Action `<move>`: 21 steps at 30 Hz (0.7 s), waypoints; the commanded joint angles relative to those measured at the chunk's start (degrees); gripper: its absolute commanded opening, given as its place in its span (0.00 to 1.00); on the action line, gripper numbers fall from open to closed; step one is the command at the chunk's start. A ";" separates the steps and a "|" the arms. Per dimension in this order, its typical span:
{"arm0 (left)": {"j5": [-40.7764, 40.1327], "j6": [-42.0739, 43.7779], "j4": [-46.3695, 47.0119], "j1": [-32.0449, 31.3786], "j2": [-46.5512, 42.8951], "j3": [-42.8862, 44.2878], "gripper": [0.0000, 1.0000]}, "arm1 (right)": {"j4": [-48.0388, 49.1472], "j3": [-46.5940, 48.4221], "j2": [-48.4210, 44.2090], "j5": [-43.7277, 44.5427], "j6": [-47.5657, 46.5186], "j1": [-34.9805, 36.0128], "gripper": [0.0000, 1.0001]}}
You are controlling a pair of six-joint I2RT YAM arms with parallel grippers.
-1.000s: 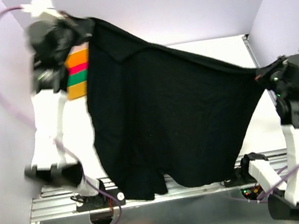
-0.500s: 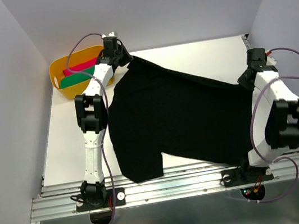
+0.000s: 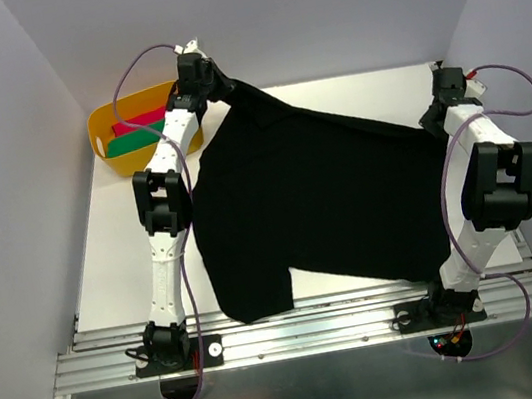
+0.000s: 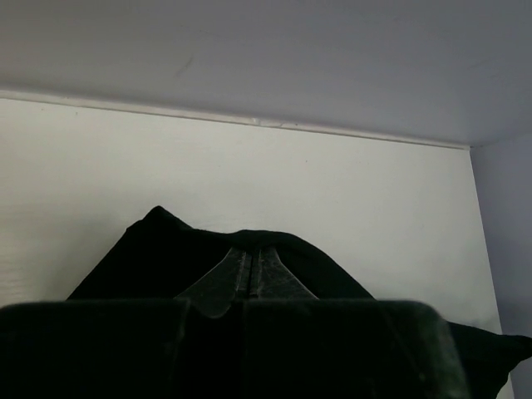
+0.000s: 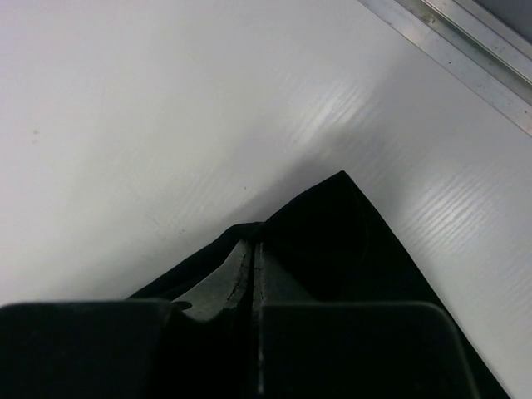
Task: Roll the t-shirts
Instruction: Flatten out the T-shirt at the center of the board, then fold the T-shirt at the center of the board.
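On the white table [image 3: 119,263], the black t-shirt [image 3: 317,201] is spread wide between the two arms, one lower corner close to the table's near edge. Its far edge is drawn into a slanting line from the far left to the right side. Left gripper [image 3: 216,86]: jaws pressed together with no gap showing, clamped on the shirt's far-left corner. The left wrist view confirms this, with the fingers [image 4: 223,284] meeting along one seam and black cloth bunched round them. Right gripper [image 3: 432,117]: likewise closed tight, pinching the shirt's right-hand corner. In the right wrist view its fingers [image 5: 218,289] meet flush and a pointed flap of cloth juts beyond the tips (whether either pinched corner is clear of the tabletop, I cannot tell). A yellow tub [image 3: 101,119] stands at the far-left corner, just beside the left gripper, holding red and green folded cloths [image 3: 139,133].
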 commanded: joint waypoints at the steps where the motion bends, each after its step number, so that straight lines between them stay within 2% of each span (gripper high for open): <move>1: -0.06 2.30 1.55 1.12 -5.01 0.25 0.00 | 2.76 1.88 -1.19 0.49 -1.75 -0.01 0.01; 4: 0.02 3.10 -1.35 1.12 -8.01 -3.79 0.00 | 2.59 -0.31 -2.51 -2.06 -2.63 -0.01 0.01; 11: -0.68 5.47 -4.60 0.33 -23.30 -23.02 0.00 | -0.49 -6.55 -7.43 -5.66 -3.42 -0.01 0.01; 16: -2.61 6.08 -11.36 0.16 -28.48 -27.95 0.00 | -1.37 -12.87 -12.43 -8.47 -2.28 -0.01 0.01; 21: -2.26 5.30 -9.10 0.07 -35.69 -41.22 0.00 | -2.07 -17.53 -17.01 -9.71 -1.49 -0.01 0.01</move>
